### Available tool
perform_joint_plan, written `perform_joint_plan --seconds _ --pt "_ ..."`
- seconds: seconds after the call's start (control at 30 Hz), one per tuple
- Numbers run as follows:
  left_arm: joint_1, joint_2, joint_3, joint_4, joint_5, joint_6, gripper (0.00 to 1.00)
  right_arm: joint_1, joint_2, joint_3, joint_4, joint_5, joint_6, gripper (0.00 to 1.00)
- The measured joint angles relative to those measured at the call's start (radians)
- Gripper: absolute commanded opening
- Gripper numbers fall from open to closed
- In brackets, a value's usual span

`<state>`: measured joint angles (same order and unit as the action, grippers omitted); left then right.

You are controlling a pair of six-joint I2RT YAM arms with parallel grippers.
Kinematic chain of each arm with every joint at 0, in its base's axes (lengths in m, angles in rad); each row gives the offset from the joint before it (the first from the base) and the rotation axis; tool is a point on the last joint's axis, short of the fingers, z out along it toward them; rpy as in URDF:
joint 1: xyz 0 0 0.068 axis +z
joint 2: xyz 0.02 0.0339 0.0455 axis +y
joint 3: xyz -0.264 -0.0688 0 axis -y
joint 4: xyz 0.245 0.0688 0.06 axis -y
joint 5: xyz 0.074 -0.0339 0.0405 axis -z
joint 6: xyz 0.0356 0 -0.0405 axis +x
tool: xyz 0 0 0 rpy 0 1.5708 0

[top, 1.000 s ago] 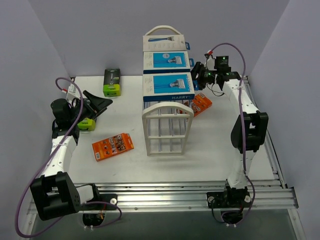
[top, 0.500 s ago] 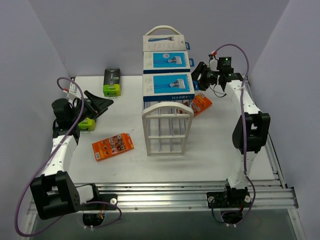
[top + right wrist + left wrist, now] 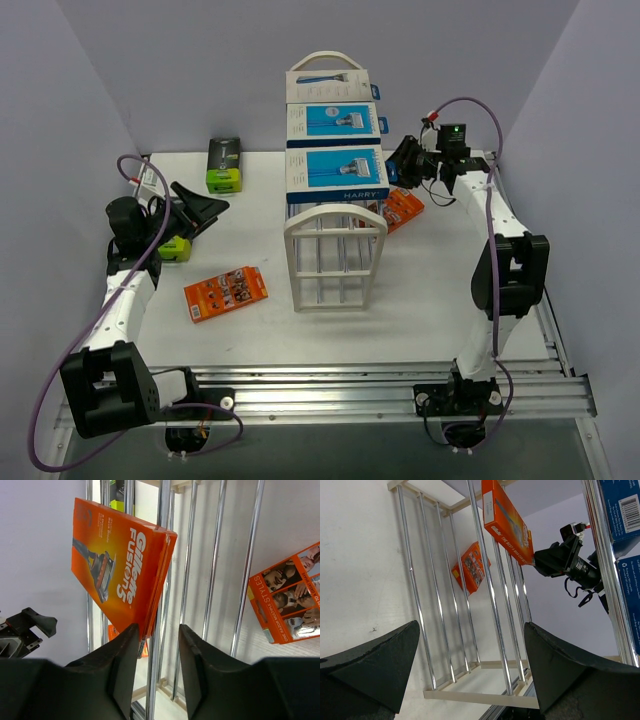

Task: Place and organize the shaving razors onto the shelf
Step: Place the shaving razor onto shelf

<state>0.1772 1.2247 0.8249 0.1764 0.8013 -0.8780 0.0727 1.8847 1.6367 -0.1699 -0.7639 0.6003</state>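
Observation:
The cream shelf (image 3: 335,215) stands mid-table with three blue-and-white Harry's razor boxes (image 3: 335,170) on its top bars. An orange Gillette razor box (image 3: 120,565) leans tilted against the shelf bars; its lower corner sits by the left finger of my right gripper (image 3: 157,630). That gripper's jaws stand apart, with a shelf bar showing between them, so it is open at the shelf's right side (image 3: 403,165). My left gripper (image 3: 205,205) is wide open and empty, facing the shelf from the left (image 3: 471,627). From there the same orange box (image 3: 507,515) shows on the bars.
Loose razor boxes lie on the table: an orange one (image 3: 400,208) right of the shelf, an orange one (image 3: 226,292) at front left, a black-and-lime one (image 3: 223,165) at back left, and a lime one (image 3: 173,248) under the left arm.
My right wrist has shifted slightly down and to the right beside the shelf, its elbow swinging outward. The left arm and all loose boxes stayed put.

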Motion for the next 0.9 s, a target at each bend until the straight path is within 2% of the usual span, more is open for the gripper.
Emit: perform_joint_plan --seconds 0.07,0.2,0.33,0.6,0.77,0.9 --pt "-0.001 0.000 0.000 0.000 0.000 0.001 0.94 0.000 -0.003 0.000 0.008 0.001 0.001 0.23" --pt "-0.002 0.000 0.000 0.000 0.000 0.003 0.94 0.000 -0.003 0.000 0.016 0.002 0.006 0.15" --pt "-0.002 0.000 0.000 0.000 0.000 0.003 0.94 0.007 -0.003 0.000 0.025 0.002 0.012 0.11" --pt "-0.002 0.000 0.000 0.000 0.000 0.003 0.94 0.028 -0.003 0.002 0.032 0.006 0.020 0.11" --pt "-0.005 0.000 0.000 0.000 0.001 0.003 0.94 0.038 -0.003 0.008 0.032 0.016 0.028 0.01" --pt "-0.005 0.001 0.000 0.000 0.001 0.003 0.94 0.039 -0.002 0.023 0.031 0.022 0.031 0.00"
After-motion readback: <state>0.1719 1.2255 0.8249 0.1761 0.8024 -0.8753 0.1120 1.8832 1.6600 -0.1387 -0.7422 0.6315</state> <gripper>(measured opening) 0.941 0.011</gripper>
